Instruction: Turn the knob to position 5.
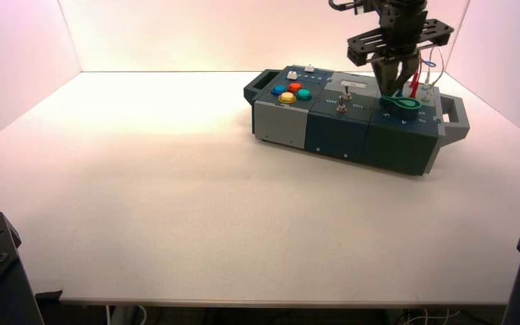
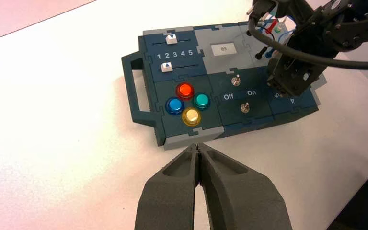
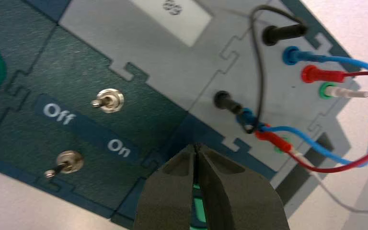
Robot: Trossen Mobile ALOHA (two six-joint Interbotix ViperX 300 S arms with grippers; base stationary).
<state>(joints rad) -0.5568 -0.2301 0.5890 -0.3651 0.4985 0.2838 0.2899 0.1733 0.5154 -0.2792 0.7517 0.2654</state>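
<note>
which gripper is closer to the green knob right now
Right. The right gripper is down on the knob, fingers closed over it. The left gripper hangs shut over the table, short of the box's button end.

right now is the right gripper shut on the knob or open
Shut on it: in the right wrist view the right gripper has its fingertips meeting, the green knob showing between the fingers.

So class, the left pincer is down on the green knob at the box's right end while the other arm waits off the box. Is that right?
Not quite: it is the right pincer on the green knob, as the high view shows. The left pincer is the one waiting off the box, fingers shut.
</note>
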